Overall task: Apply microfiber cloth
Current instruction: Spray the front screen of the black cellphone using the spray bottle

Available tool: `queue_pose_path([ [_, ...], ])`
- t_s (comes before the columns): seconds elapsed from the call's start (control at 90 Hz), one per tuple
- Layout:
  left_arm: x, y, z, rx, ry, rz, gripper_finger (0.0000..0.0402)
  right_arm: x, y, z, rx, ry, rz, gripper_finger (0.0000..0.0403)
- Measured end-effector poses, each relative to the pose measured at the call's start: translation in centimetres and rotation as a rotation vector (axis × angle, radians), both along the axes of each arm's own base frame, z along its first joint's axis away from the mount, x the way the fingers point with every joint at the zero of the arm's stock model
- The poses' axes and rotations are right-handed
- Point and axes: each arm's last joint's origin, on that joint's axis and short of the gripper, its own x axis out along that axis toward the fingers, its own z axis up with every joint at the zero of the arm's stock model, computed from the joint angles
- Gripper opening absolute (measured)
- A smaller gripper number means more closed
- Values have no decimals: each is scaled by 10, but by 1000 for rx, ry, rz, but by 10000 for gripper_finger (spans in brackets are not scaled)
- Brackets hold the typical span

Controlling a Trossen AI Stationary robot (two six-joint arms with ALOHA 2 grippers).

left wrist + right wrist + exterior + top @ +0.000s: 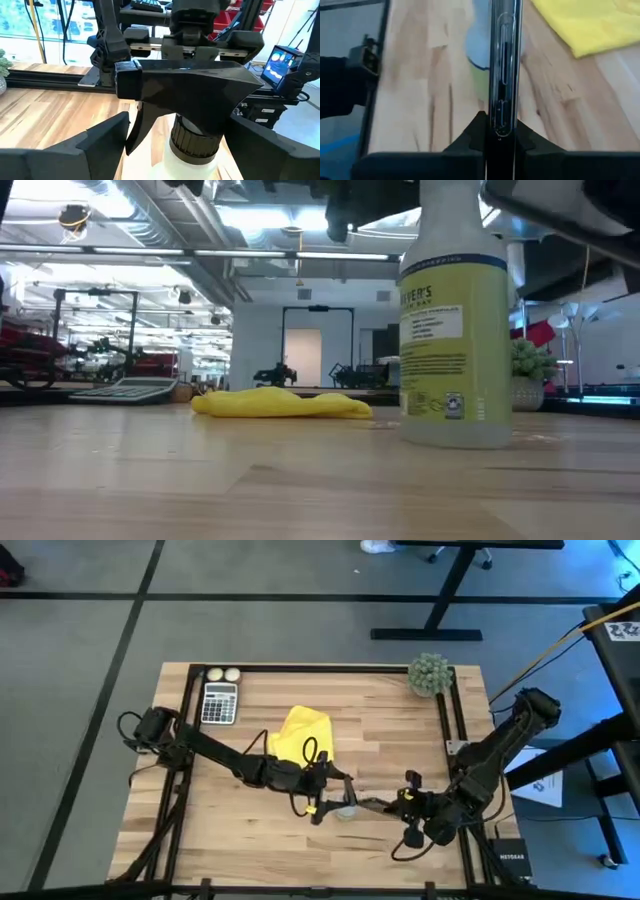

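The microfiber cloth (303,732) lies crumpled and flat on the wooden table (390,730), a little left of centre and toward the far side; nothing holds it and nothing rests on it in the low view. Neither gripper touches it. The left gripper (322,788) is at the near middle of the table, just nearer than the cloth, its fingers spread either side of the black trigger head of a spray bottle (455,330) that stands upright on the table; no contact is visible, so the grip reads as open around it. The right gripper (499,131) is close by on the right, clamped on the edge of a thin black phone (501,65) held on edge above the table. Judgement: the cloth has not yet been applied to anything; the wiping itself remains to be done, and a gripper must first be freed to take the cloth. On the table's far left stand a calculator (219,703) and two pale balls (222,674); a green potted plant sits at the far right corner. The table is light butcher-block in a black frame, on grey carpet; beyond it is an open workshop with overhead lighting.
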Motion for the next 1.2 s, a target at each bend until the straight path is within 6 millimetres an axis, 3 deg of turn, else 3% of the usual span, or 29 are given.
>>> queue_pose_path([
  [0.367, 0, 2, 0, -76, -1, 66, 302, 21, 0, -7, -44, -25, 32, 9],
  [0.544, 0, 2, 0, -89, -2, 75, 302, 19, -1, -5, -44, -32, 33, 11],
  [0.778, 0, 0, 0, -67, -3, 66, 302, -5, -10, 21, -82, 99, -3, 8],
  [1.022, -1, -1, 0, -68, -4, 59, 302, 5, -17, 29, -156, 67, 12, 8],
  [1.2, -1, -1, 0, -67, -2, 59, 302, -4, -26, 61, -175, 75, 23, 8],
])
